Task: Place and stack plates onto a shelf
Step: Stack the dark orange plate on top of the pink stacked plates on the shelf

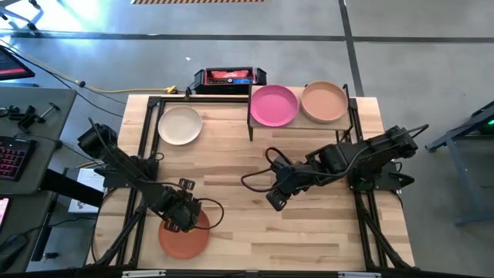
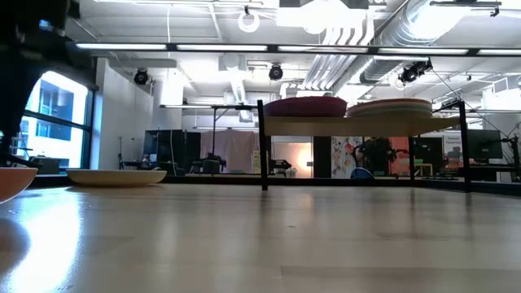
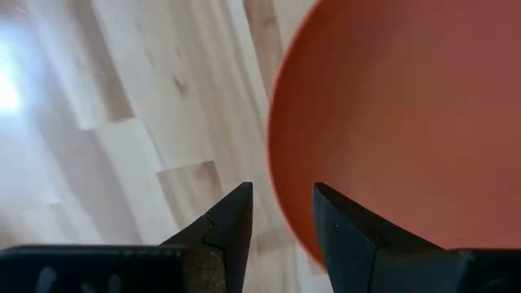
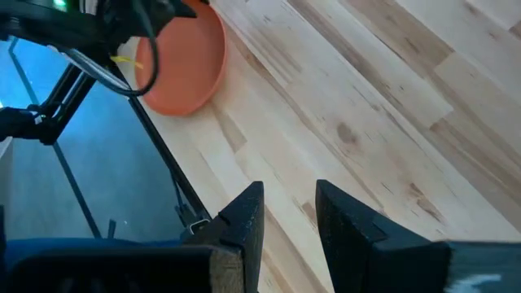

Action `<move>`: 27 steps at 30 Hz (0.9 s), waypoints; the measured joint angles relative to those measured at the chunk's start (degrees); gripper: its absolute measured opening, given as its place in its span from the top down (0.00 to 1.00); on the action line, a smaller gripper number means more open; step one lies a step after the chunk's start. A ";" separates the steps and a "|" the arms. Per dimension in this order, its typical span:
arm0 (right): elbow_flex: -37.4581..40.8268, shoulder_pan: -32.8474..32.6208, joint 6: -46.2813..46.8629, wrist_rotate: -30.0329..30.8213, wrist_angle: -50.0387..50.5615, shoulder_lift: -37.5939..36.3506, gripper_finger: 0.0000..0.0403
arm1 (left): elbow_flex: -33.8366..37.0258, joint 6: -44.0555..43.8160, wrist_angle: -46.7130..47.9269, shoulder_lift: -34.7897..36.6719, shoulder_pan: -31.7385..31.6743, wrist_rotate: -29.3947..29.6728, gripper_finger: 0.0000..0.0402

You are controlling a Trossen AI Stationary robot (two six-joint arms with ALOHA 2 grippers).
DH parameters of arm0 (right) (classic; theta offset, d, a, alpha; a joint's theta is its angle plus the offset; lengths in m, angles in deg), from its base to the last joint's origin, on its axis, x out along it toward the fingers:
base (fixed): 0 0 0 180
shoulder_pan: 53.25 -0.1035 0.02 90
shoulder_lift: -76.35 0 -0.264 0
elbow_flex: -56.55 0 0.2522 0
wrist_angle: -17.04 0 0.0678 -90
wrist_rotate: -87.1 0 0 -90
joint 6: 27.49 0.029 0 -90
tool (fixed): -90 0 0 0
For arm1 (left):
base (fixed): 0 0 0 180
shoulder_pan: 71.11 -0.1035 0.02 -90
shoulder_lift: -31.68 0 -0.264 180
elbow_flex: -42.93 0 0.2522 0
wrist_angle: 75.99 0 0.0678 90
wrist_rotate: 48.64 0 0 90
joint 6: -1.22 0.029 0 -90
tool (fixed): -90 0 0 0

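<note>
plates: 4 [image 1: 184, 235] | shelf: 1 [image 1: 299, 125] | arms: 2

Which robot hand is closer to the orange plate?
The left. The left gripper is right over the orange plate's rim, fingers open either side. The right gripper waits farther off, above bare table, open and empty.

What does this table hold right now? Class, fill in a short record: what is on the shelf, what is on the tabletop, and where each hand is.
shelf: magenta plate and tan plate, side by side
tabletop: cream plate at the far left; rust orange plate at the near left edge
left hand: over the rust orange plate's rim, open, fingers either side of the rim
right hand: above bare wood mid-table, open, holding nothing
</note>
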 joint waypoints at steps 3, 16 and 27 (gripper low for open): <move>0.00 0.00 -0.02 0.00 0.00 0.00 0.77 | 2.75 0.00 -2.99 0.00 -0.02 -1.46 0.70; 0.00 0.00 -0.15 0.00 0.00 0.00 0.77 | 9.72 -0.47 -7.93 0.01 -2.02 -4.42 0.70; 0.00 0.00 -0.61 -0.02 0.02 0.00 0.77 | 11.59 -3.37 -13.70 0.13 -2.54 -9.00 0.79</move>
